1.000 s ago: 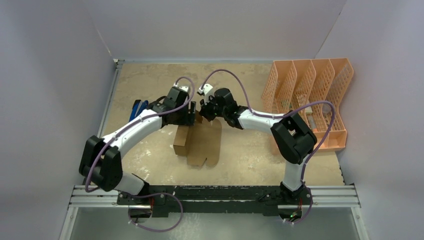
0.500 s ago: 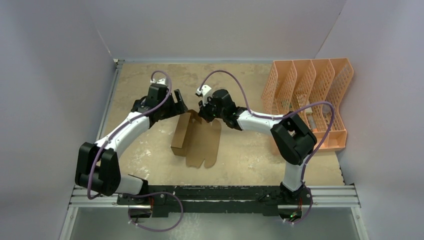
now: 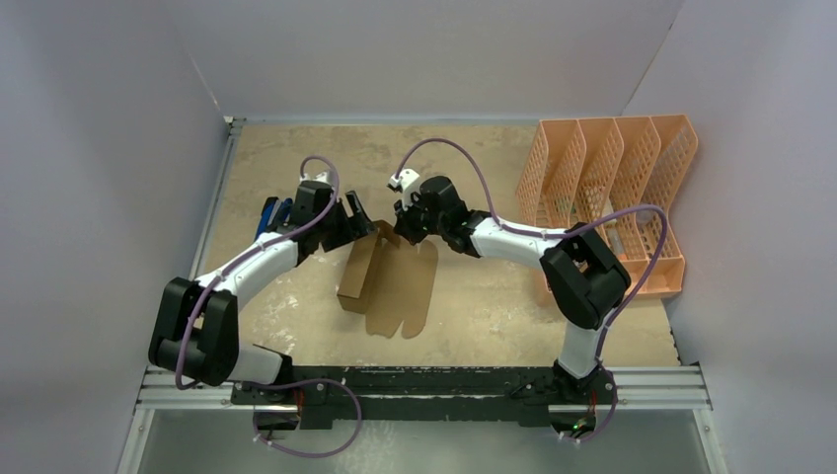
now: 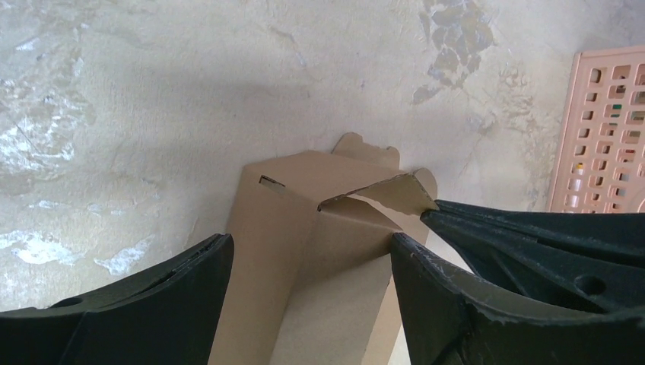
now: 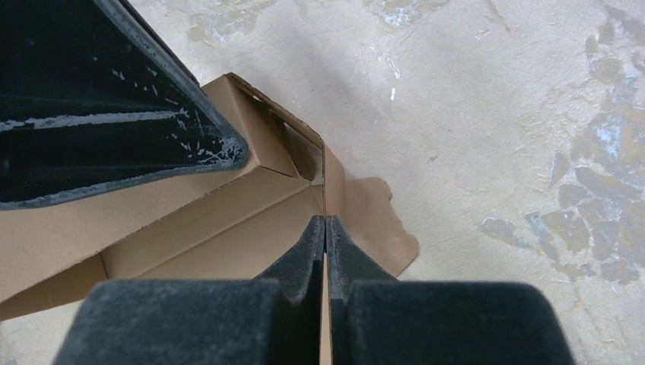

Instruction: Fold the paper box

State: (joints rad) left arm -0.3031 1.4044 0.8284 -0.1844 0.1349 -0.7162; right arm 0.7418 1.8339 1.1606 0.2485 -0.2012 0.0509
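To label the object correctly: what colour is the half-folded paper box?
Plain brown. The paper box shows best in the left wrist view.

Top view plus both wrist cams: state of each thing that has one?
paper box: partly folded, left side wall raised, the rest flat on the table.
left hand: open, fingers on either side of the box's far end, no grip visible.
right hand: shut, pinching an upright flap of the box.
file organizer: at the table's right edge, apart from both arms.
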